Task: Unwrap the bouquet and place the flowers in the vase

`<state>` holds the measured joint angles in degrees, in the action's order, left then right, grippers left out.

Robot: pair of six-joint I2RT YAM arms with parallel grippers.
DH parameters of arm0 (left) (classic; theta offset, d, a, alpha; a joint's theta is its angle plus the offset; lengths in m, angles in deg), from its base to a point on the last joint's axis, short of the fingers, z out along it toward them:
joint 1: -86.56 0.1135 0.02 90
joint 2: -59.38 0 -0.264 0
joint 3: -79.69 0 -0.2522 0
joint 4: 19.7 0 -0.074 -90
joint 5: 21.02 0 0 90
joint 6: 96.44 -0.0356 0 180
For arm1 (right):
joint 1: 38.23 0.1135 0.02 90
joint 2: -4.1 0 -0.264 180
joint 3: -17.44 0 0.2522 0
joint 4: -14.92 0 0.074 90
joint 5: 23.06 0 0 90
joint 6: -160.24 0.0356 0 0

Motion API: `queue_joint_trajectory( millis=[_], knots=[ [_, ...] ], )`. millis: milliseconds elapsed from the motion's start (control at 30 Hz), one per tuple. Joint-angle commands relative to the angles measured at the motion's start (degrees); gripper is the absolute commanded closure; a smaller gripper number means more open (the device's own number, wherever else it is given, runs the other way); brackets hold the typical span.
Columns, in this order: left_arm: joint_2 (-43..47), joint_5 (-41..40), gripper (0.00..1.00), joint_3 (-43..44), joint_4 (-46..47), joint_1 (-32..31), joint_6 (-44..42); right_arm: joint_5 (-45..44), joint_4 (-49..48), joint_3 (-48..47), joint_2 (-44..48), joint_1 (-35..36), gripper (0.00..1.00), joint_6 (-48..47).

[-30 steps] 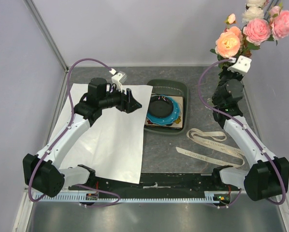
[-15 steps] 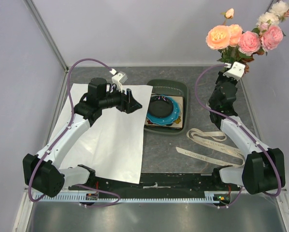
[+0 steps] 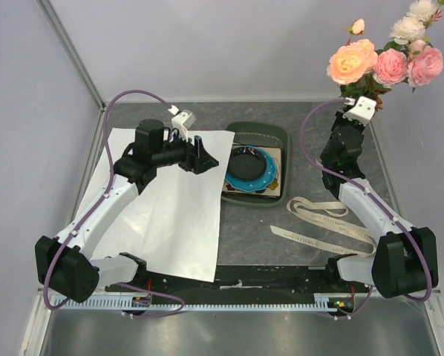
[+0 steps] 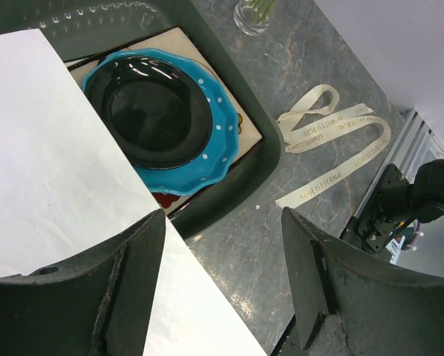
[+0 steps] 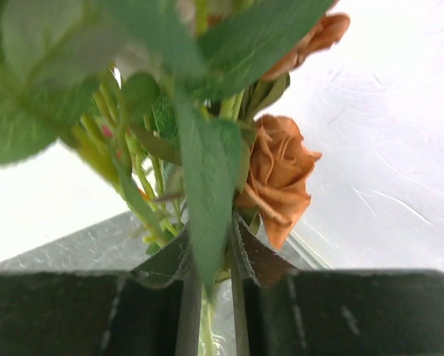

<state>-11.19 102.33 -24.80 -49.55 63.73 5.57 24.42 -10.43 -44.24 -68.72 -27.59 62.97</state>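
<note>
The flowers (image 3: 385, 59), pink, peach and cream roses, stand upright at the back right corner above my right gripper (image 3: 350, 98). In the right wrist view the right gripper (image 5: 214, 245) has its jaws a little apart, with a thin green stem and a leaf loose in the gap and an orange rose (image 5: 278, 174) just beyond. The vase (image 4: 253, 15), clear glass with green stems in it, shows at the top of the left wrist view; the right arm hides it from above. My left gripper (image 3: 206, 157) (image 4: 226, 230) hangs open and empty over the edge of the white wrap paper (image 3: 170, 215) (image 4: 44, 163).
A dark green tray (image 3: 272, 137) (image 4: 270, 167) with a blue-rimmed black plate (image 3: 250, 169) (image 4: 151, 111) sits at the middle back. The cream ribbon (image 3: 326, 222) (image 4: 333, 141) lies loose on the table in front of the right arm. Walls close in the back and right.
The right arm has lowered a little, and the blooms swung left and then settled slightly right. The left arm has not moved.
</note>
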Motion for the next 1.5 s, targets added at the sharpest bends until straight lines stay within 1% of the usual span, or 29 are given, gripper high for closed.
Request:
queue_joint_trajectory(
  millis=[0, 33, 100, 200, 300, 333, 400, 433, 467, 533, 633, 667, 733, 767, 833, 867, 1033, 1133, 1233, 1267, 1300, 1367, 1467],
  knots=[
    [0.96, 1.55, 0.3, 0.29, 2.39, 0.15, 1.52, -0.72, 4.22, 0.2, 0.66, -0.09, 0.71, -0.29],
    [0.96, 1.55, 0.3, 0.29, 2.3, 0.15, 1.52, -0.63, 4.57, -0.06, 0.57, -0.09, 0.63, -0.29],
    [0.95, 1.64, 0.3, 0.38, 2.39, 0.15, 1.52, -0.81, 5.36, -0.42, 1.01, -0.09, 0.56, -0.03],
    [0.87, 1.64, 0.3, 0.29, 2.39, 0.15, 1.52, -0.81, 6.33, -0.42, 2.24, -0.17, 0.41, 0.5],
    [0.87, 1.81, 0.3, 0.38, 2.39, 0.15, 1.61, 0.33, 9.05, -0.68, 3.82, 0.0, 0.33, 1.29],
    [0.87, 1.81, 0.3, 0.38, 2.39, 0.15, 1.61, 0.51, 9.92, -0.68, 4.43, 0.0, 0.29, 2.68],
    [0.96, 1.81, 0.3, 0.29, 2.39, 0.24, 1.61, 0.77, 13.08, -0.51, 6.36, 0.09, 0.23, 4.53],
    [0.96, 1.73, 0.3, 0.38, 2.39, 0.15, 1.61, 1.04, 14.58, -0.42, 7.15, -0.08, 0.21, 7.07],
    [0.96, 1.9, 0.3, 0.38, 2.39, 0.24, 1.61, 1.56, 17.55, -0.24, 8.64, 0.09, 0.2, 7.61],
    [0.87, 1.9, 0.3, 0.38, 2.47, 0.15, 1.7, 2.53, 20.29, 0.28, 10.14, 0.18, 0.14, 10.51],
    [0.96, 2.17, 0.3, 0.38, 2.56, 0.24, 1.79, 3.58, 28.36, 0.37, 12.69, 0.27, 0.08, 16.65],
    [0.96, 2.25, 0.3, 0.38, 2.56, 0.15, 1.79, 4.63, 33.18, 0.37, 14.18, 0.61, 0.07, 20.59],
    [1.04, 2.25, 0.29, 0.29, 2.56, 0.15, 1.79, 8.05, 37.68, 0.9, 15.94, 1.23, 0.05, 23.95],
    [0.96, 2.17, 0.29, 0.29, 2.56, 0.24, 1.79, 8.68, 42.23, 1.6, 17.69, 1.49, 0.05, 26.58],
    [1.04, 2.25, 0.29, 0.29, 2.56, 0.15, 1.79, 9.73, 46.3, 2.3, 19.63, 1.84, 0.04, 29.05],
    [1.04, 2.25, 0.29, 0.29, 2.74, 0.15, 1.88, 10.26, 49.8, 3.0, 21.73, 1.93, 0.04, 30.63],
    [0.78, 2.43, 0.29, 0.21, 2.83, 0.15, 2.05, 15.18, 58.17, 2.58, 26.49, 1.93, 0.02, 33.01],
    [1.04, 2.17, 0.29, 0.12, 2.83, 0.15, 1.96, 21.5, 64.14, 1.52, 26.68, 1.93, 0.02, 33.89],
    [2.09, 1.9, 0.29, -0.14, 3.26, 0.15, 1.88, 28.09, 67.93, 0.29, 25.53, 1.93, 0.02, 34.43],
    [2.53, 1.81, 0.29, -0.41, 3.61, 0.15, 1.88, 31.68, 68.38, 0.2, 25.88, 1.85, 0.02, 34.25],
    [3.67, 1.81, 0.29, -0.58, 4.49, 0.24, 1.88, 33.28, 68.38, 0.46, 26.58, 1.93, 0.02, 33.99],
    [4.82, 1.29, 0.29, -1.03, 5.02, 0.15, 2.31, 36.7, 67.42, 1.25, 30.7, 1.93, 0.02, 32.93],
    [8.24, 2.16, 0.28, 0.38, 4.24, 0.24, 4.24, 39.52, 67.68, -2.08, 35.8, 1.93, 0.02, 31.27]
  ],
)
